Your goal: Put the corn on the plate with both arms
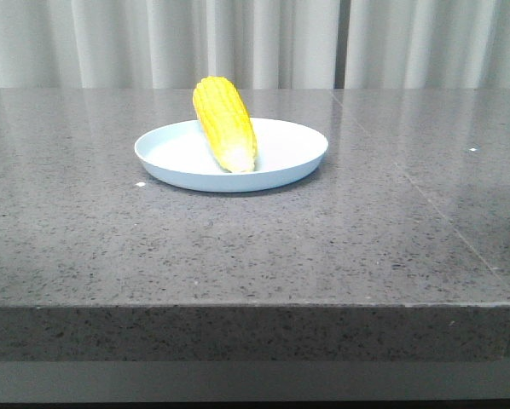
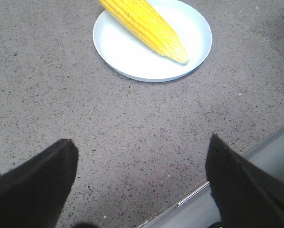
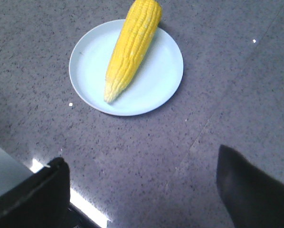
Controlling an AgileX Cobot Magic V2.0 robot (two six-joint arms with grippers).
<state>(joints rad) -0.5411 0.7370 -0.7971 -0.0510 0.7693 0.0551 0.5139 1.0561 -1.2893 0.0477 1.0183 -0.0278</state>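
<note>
Front view: corn (image 1: 224,124) lying on plate (image 1: 285,162), pale tip toward the camera, fat end over the far rim. Plate sitting on grey bench (image 1: 238,247).

Left wrist view: left gripper (image 2: 142,178) wide open, holding nothing, above bare bench, well apart from plate (image 2: 127,57) and corn (image 2: 144,26).

Right wrist view: right gripper (image 3: 144,190) open too, empty, away from plate (image 3: 158,78). Corn (image 3: 130,47) across it.
</note>
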